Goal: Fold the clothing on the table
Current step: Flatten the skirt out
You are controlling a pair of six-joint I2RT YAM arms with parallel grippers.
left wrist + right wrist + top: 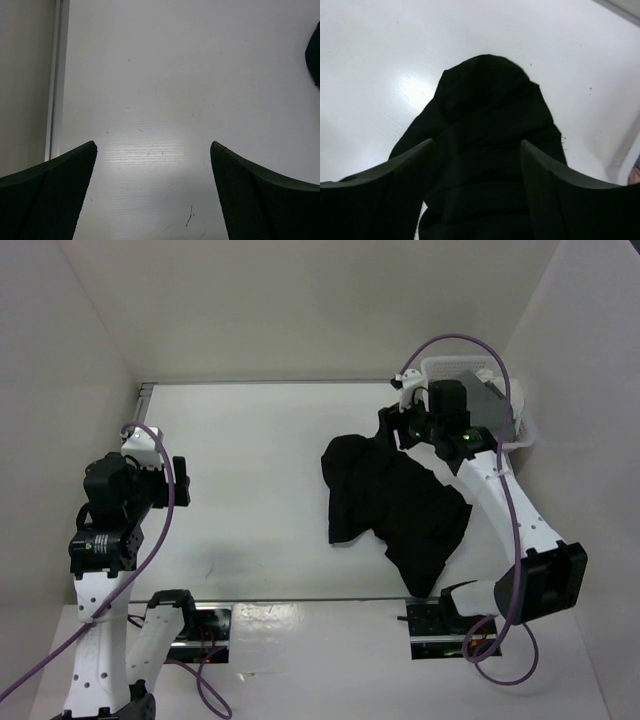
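Note:
The clothing, a black pleated skirt [395, 505], lies crumpled on the right half of the white table [250, 470], bunched into uneven folds. My right gripper [402, 430] hovers over the skirt's far corner. In the right wrist view its jaws [476, 145] stand apart, with a raised peak of the skirt [485, 95] between and beyond them. The fabric touches neither finger that I can see. My left gripper [180, 480] is open over bare table at the left, far from the skirt. Its fingers [152, 150] frame only tabletop, and a sliver of the skirt [315, 55] shows at the right edge.
A white mesh basket [515, 425] holding a grey garment [482, 392] stands at the back right, just behind my right wrist. A metal rail [260, 383] runs along the table's far edge. White walls close in on the left, back and right.

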